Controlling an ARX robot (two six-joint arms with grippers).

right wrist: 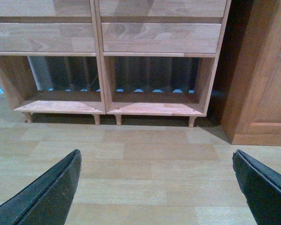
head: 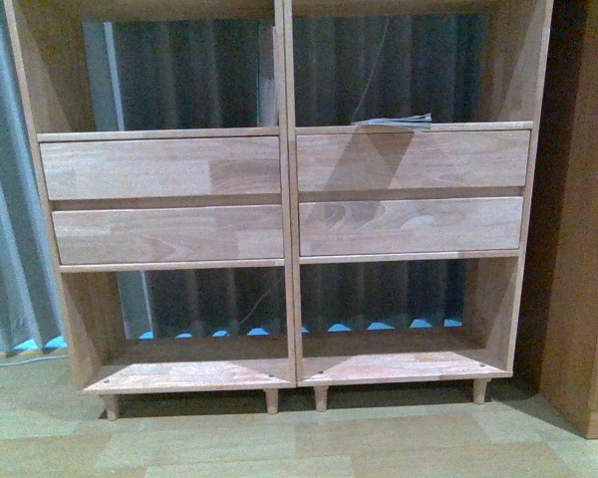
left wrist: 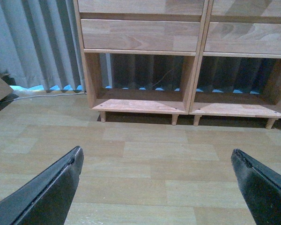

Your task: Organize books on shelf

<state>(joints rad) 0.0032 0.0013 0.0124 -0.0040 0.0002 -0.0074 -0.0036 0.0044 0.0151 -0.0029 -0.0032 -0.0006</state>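
Left gripper (left wrist: 156, 151) is spread wide above the floor (left wrist: 145, 133), gripping nothing. Right gripper (right wrist: 156, 152) is the same, wide and empty. A thin book (head: 394, 122) lies flat on the shelf (head: 289, 199), atop the right drawers (head: 412, 159). Its lettering is too small to read.

The pictures are dimly and softly lit, and the front view is tinted blue and looks grainy. Slanted shadows are thrown across the drawer fronts (head: 409, 159). A dark shadow is cast under the shelf (head: 289, 249) onto the floor (left wrist: 145, 154), far ahead of the fingers (left wrist: 51, 192). The fingers are seen as black, slightly blurred shapes. Bright blue light is seen under the curtain (left wrist: 37, 42), beyond them.
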